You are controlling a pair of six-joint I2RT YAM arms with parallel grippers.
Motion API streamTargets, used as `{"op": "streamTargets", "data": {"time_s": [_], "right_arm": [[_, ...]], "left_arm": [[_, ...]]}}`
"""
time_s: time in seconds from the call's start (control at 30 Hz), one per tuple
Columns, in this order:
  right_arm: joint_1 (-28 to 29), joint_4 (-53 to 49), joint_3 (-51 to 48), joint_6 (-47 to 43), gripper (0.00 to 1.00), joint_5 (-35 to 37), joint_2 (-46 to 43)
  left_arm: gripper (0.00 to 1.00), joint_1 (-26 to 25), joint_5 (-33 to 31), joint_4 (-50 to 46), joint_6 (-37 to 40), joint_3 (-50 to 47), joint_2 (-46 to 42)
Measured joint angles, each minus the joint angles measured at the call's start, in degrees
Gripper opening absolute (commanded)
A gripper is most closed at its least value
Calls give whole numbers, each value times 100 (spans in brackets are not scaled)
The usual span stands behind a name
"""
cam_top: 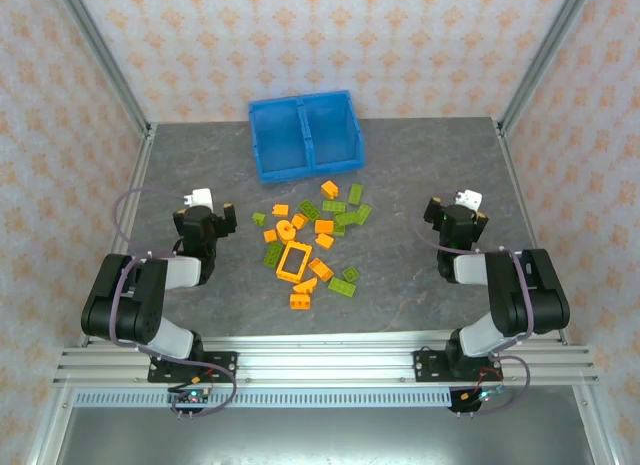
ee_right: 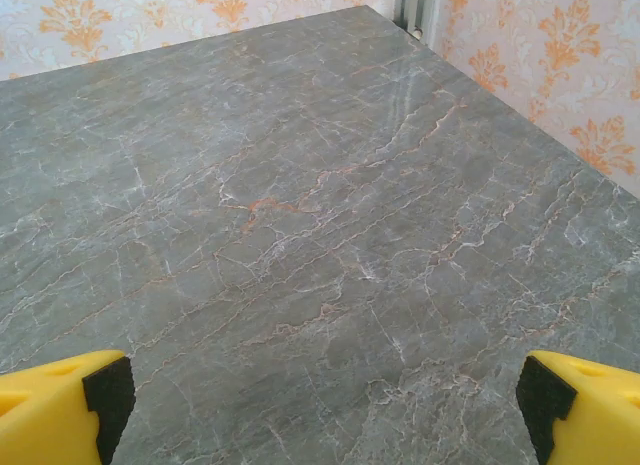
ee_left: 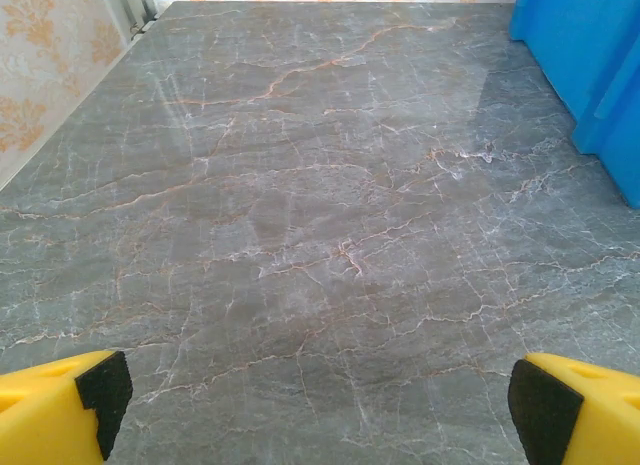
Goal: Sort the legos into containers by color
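The legos [cam_top: 312, 243], orange and lime green bricks, lie scattered in the middle of the table. Among them is a larger orange frame piece [cam_top: 295, 260]. The containers are the two compartments of a blue bin [cam_top: 310, 164] just behind the pile, and both look empty. My left gripper [cam_top: 207, 207] sits low, left of the pile. It is open with bare table between its yellow fingers [ee_left: 60, 405]. The bin's corner [ee_left: 590, 65] stands ahead on that gripper's right. My right gripper [cam_top: 458, 207] rests right of the pile, open, nothing between its fingers [ee_right: 585, 405].
The grey marble table [cam_top: 420, 165] is framed by papered walls with metal posts [cam_top: 110, 55] at the back corners. Free tabletop [ee_left: 300, 185] lies ahead of the left gripper, and more [ee_right: 300, 185] ahead of the right. The arms' bases [cam_top: 190, 365] are on the near rail.
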Motion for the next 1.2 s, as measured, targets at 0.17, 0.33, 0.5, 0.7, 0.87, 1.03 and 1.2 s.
{"op": "streamTargets", "data": {"time_s": [0.17, 0.33, 0.5, 0.7, 0.87, 1.03, 1.2], "right_arm": [[0, 0, 0, -2, 99, 0, 0], [0, -2, 0, 0, 99, 0, 0], [0, -92, 0, 7, 99, 48, -39], [81, -1810, 428, 393, 99, 533, -1150], [79, -4203, 1773, 1532, 99, 125, -2433], [278, -6304, 3397, 2413, 99, -1233, -2159], [881, -7893, 4253, 2669, 99, -2271, -907]], "left_arm": [[100, 0, 0, 0, 0, 0, 0], [100, 0, 0, 0, 0, 0, 0], [100, 0, 0, 0, 0, 0, 0], [100, 0, 0, -11, 0, 0, -15], [100, -37, -15, -804, -46, 33, -925], [100, -378, 140, -2494, -243, 675, -2708], [100, -898, 1209, -4452, -308, 2116, -3609]]}}
